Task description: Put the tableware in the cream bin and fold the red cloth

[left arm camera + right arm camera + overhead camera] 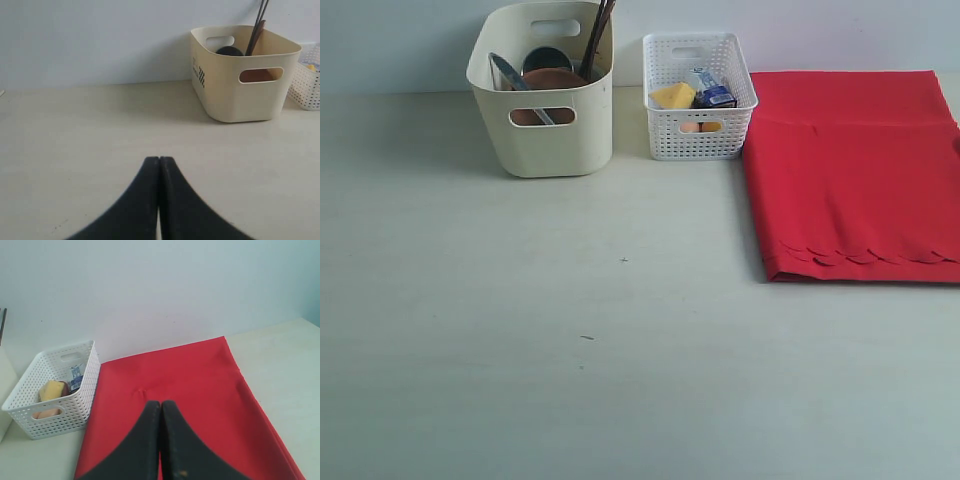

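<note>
Pale table (620,350), plain white wall behind. Neither arm showed in the exterior view; only the wrist views caught them. Left gripper (159,165) sat low over bare table, fingers pressed together on nothing, aimed toward the cream bin (242,75). Right gripper (160,407) was also shut and empty, poised over the red cloth (185,390) and facing the wall; contact with the fabric couldn't be judged. Cream bin (542,145) stood at the back left holding the round brown plate (552,80), silver table knife (510,78) and dark chopsticks (598,35) leaning upright. White lattice basket (698,130) stood just beside it. Red cloth (855,180) lay flat right of the basket, doubled over, scalloped edge on top near the front.
</note>
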Tool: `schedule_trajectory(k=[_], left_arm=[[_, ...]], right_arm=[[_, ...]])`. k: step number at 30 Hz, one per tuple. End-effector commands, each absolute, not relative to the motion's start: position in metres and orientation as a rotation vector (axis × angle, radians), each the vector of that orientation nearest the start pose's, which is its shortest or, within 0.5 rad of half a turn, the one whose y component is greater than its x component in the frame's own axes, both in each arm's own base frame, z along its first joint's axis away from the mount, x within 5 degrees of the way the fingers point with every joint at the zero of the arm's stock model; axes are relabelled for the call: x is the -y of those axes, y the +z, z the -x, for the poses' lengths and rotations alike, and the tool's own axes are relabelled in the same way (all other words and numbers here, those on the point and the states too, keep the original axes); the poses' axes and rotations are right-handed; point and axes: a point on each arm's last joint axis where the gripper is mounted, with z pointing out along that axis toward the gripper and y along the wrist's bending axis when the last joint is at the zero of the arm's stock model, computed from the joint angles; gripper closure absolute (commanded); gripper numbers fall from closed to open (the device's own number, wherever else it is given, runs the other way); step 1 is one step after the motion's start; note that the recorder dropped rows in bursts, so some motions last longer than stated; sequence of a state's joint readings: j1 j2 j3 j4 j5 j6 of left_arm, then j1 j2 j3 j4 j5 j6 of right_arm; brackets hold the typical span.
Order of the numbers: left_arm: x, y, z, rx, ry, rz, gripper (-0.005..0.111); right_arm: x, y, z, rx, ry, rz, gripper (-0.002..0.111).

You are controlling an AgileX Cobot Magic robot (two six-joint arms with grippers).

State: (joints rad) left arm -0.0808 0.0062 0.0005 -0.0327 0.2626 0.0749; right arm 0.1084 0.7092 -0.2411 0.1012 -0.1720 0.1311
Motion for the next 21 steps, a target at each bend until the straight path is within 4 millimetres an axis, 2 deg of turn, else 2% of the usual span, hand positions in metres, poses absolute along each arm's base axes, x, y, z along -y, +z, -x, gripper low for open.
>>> schedule_trajectory(k=[1, 11, 14, 17, 21], left_arm=[[0.005, 0.189, -0.055, -1.747, -0.046, -0.104, 0.106], [0.005, 0.189, -0.055, -1.747, -0.046, -0.104, 0.106], [0.005, 0.189, -0.055, -1.747, -0.046, -0.104, 0.106], [0.005, 0.189, -0.055, -1.747, -0.046, -0.104, 0.106], [0.005, 0.189, -0.055, -1.747, -0.046, -0.104, 0.106]], right_arm=[[-0.013, 0.244, -0.139, -1.780, 0.224, -0.120, 0.108], [-0.013, 0.244, -0.139, -1.776, 0.231, -0.135, 0.108], [-0.012, 0.244, -0.138, -1.783, 0.159, -0.052, 0.108], [-0.012, 0.237, -0.128, -1.832, 0.106, 0.027, 0.108], [-0.010, 0.221, -0.109, -1.813, 0.104, 0.036, 0.108]])
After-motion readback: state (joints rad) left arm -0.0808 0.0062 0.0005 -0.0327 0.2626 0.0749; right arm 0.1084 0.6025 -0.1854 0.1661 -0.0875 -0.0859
